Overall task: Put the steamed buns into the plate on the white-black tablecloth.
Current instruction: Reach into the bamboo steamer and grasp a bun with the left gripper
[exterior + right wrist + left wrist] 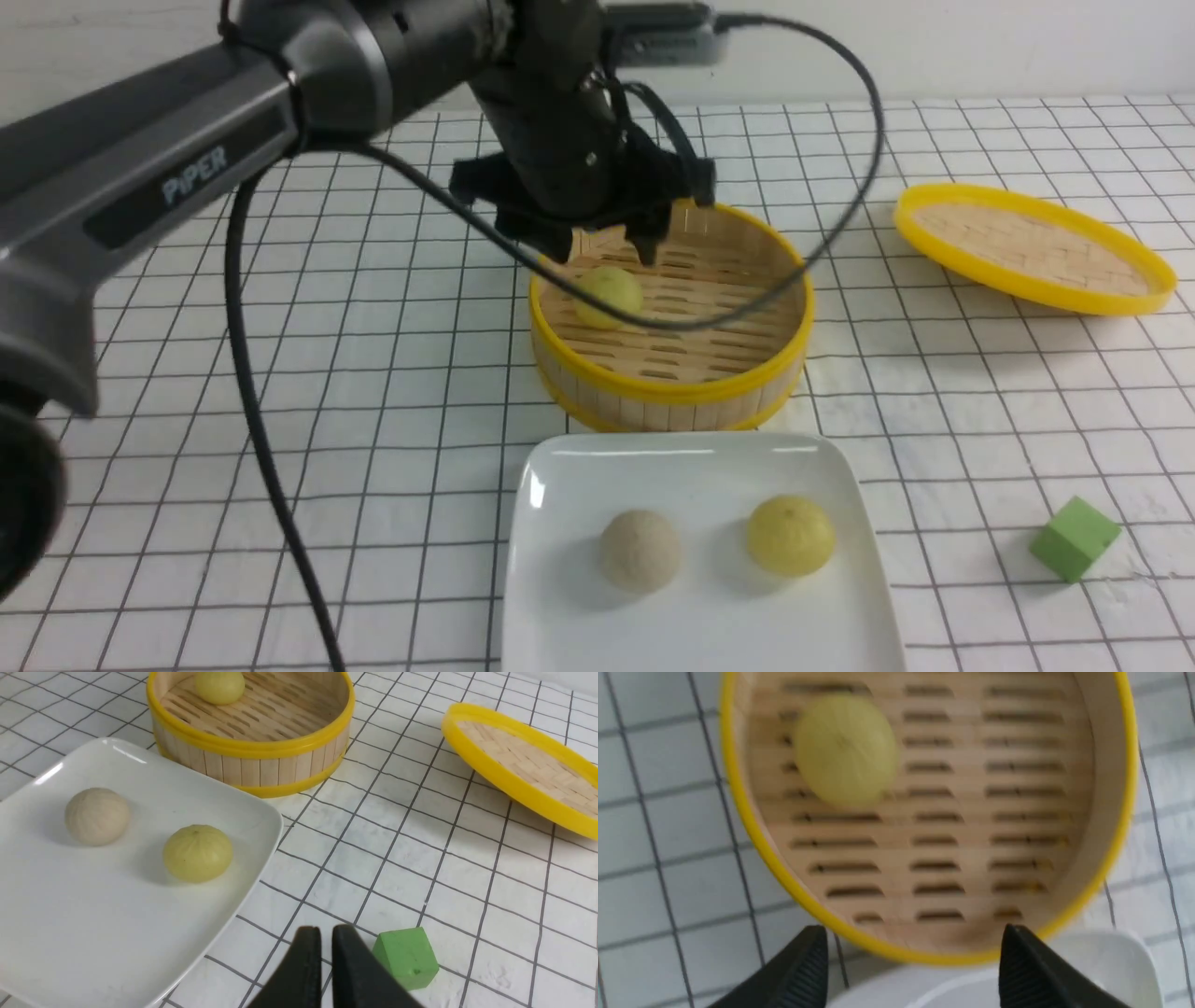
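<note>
Below the left tool (605, 245), inside the bamboo steamer basket (672, 392), lies the pale yellow bun in the steamer (609, 297), not touched by the fingers above it. This tool stands wide open and holds nothing. The left wrist view, somewhat blurred, makes that plain: two black ribbed fingertips (798, 970) stand far apart with only the steamer's slatted floor and yellow rim between them, and a corner of the white plate (1111, 956) shows close by. The front view hides part of this behind the arm's dark wrist and a looping black cable (252, 392).

The right tool (327, 961) shows only in its own wrist view. Its two black fingers are almost together with a thin slit between them, gripping nothing. Just beside them sits a green cube (406, 956) on the white-black tablecloth (420, 849) that covers the surface. To the tool's other side lies the plate, carrying the greyish-beige bun (97, 815) and the yellow bun on the plate (197, 853), which sit side by side and apart. Beyond the plate stands the steamer, nearly touching the plate's far edge, with the third bun in it.

A yellow-rimmed bamboo lid (1032, 247) rests tilted on the cloth, well away from both tools.

Only the front view gives readable writing: "PiPER" in pale letters (193, 175) on the left arm (93, 224).
</note>
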